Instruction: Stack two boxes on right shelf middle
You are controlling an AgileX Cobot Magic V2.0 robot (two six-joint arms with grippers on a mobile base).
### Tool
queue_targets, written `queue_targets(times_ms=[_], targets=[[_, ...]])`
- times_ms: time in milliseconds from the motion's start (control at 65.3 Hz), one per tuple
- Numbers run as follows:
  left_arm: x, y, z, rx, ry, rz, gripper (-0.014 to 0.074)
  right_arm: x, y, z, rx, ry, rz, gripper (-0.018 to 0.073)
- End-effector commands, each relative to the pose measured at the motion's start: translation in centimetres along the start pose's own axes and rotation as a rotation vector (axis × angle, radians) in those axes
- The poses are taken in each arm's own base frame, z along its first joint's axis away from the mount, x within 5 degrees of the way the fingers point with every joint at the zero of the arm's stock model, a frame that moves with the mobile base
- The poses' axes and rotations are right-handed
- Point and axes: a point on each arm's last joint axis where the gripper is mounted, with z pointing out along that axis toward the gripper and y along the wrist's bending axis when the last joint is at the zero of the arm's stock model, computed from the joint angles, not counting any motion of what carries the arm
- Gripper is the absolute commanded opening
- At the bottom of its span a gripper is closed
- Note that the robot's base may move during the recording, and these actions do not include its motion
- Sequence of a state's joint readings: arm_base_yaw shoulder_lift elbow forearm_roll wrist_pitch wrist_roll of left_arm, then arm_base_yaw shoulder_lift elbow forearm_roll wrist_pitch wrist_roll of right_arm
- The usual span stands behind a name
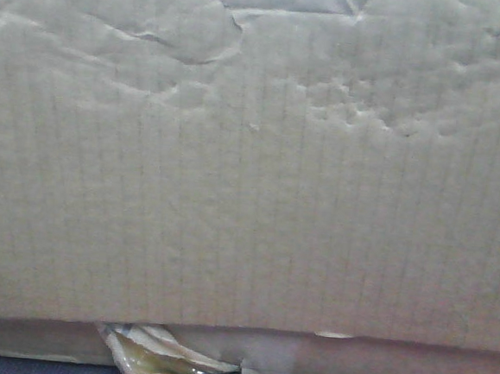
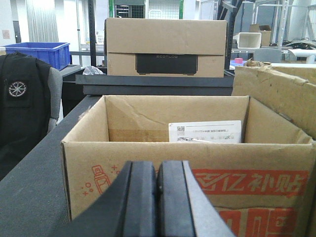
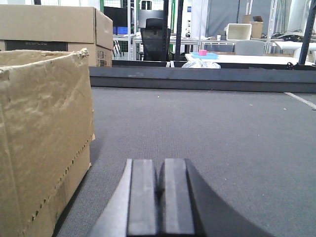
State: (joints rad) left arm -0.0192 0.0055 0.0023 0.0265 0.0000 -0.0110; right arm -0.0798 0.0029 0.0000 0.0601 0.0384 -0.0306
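A tan corrugated box fills the whole front view, its face dented and wrinkled, with a crumpled yellowish tape scrap peeling at its bottom edge. In the right wrist view a tan box stands at the left, and my right gripper is shut and empty beside it, low over the grey tabletop. My left gripper is shut on nothing, just in front of an open red-printed carton. A torn tan box edge shows to its right. The shelf is out of view.
A closed brown carton with a black handle panel sits on a dark platform behind the open carton. A blue bin and a black jacket are at the left. A raised dark ledge bounds the tabletop's far side.
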Motion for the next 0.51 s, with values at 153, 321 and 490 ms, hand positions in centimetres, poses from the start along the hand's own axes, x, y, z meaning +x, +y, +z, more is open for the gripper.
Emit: queue_targets(times_ms=[153, 321, 490], targets=[[-0.34, -0.02, -0.06, 0.003, -0.033, -0.006, -0.0111, -0.17, -0.03, -0.03, 0.005, -0.020, -0.008, -0.0162], [-0.34, -0.02, -0.06, 0.003, -0.033, -0.006, -0.0111, -0.17, -0.03, -0.03, 0.005, -0.020, -0.008, -0.0162], [-0.41, -0.02, -0.06, 0.003, -0.041, -0.006, -0.0111, -0.17, -0.03, -0.03, 0.005, -0.020, -0.008, -0.0162]])
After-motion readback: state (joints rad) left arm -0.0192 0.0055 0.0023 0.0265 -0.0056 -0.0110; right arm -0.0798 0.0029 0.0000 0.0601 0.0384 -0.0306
